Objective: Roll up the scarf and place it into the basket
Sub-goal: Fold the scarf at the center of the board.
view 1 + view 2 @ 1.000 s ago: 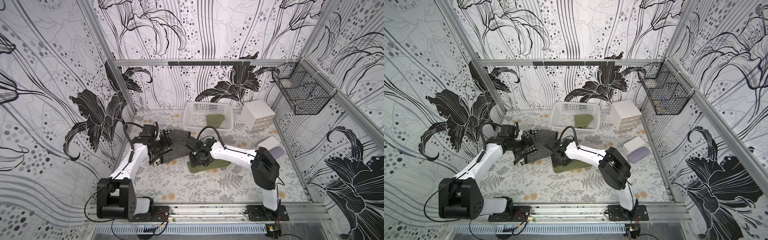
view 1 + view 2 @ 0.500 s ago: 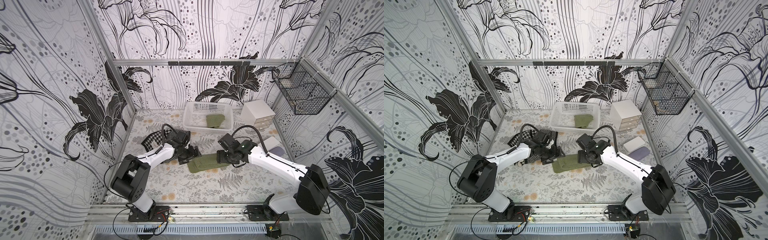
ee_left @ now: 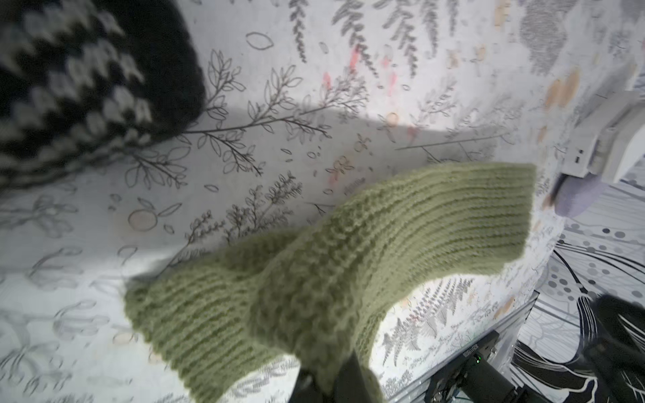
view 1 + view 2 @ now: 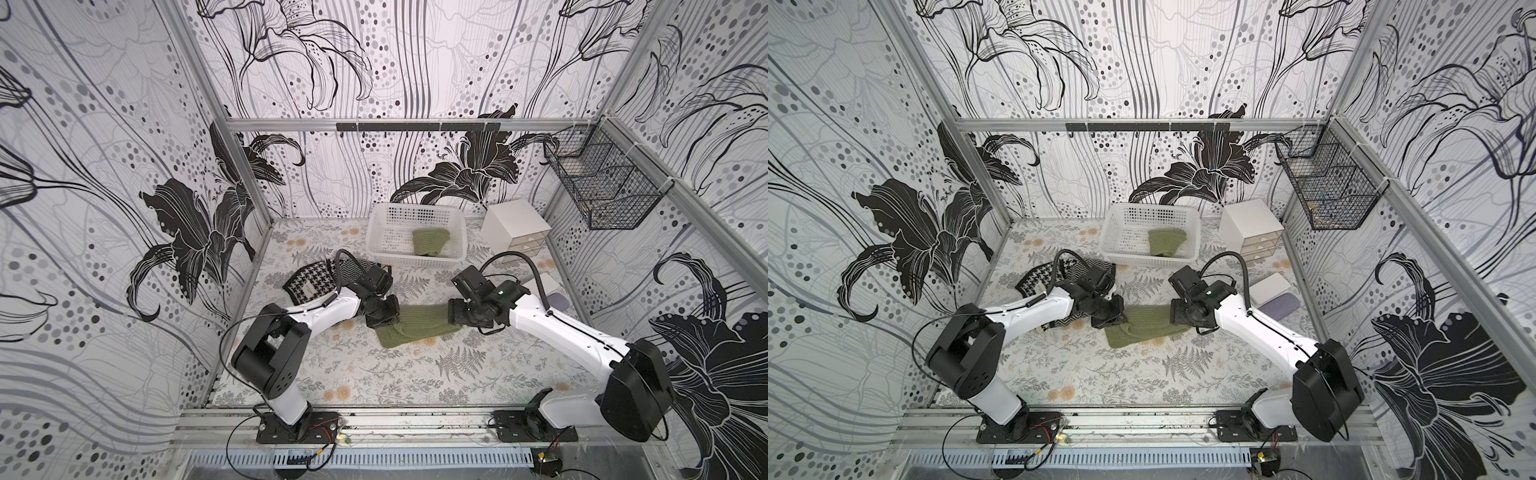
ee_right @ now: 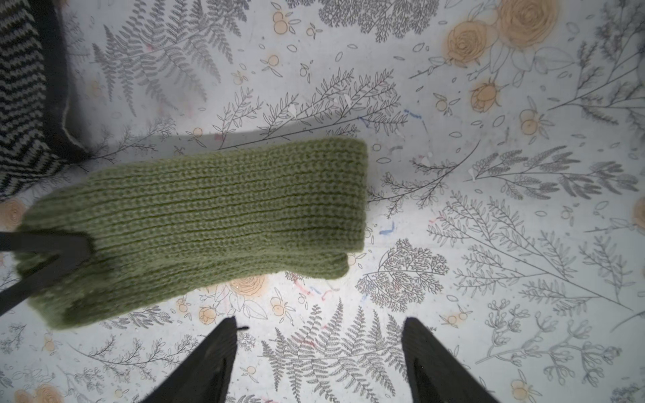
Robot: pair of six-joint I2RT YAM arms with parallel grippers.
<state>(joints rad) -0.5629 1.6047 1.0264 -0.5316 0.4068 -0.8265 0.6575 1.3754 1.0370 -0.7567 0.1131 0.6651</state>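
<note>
Floral-printed table [image 4: 374, 374] is seen carrying the green scarf [image 4: 419, 328] near its middle; one end is pinched by the left gripper [image 4: 384, 322], while the right gripper [image 5: 319, 326] is held with fingers spread beside the other end. The basket [image 4: 376, 249] is set at the far edge

Black-and-white lily-print walls [image 4: 104, 208], aluminium rail [image 4: 274, 123] across the back, fern-and-rose patterned tabletop [image 4: 374, 374], black wire mesh basket [image 4: 602, 195] on a side wall, white drawer box [image 4: 513, 222] nearby.
</note>
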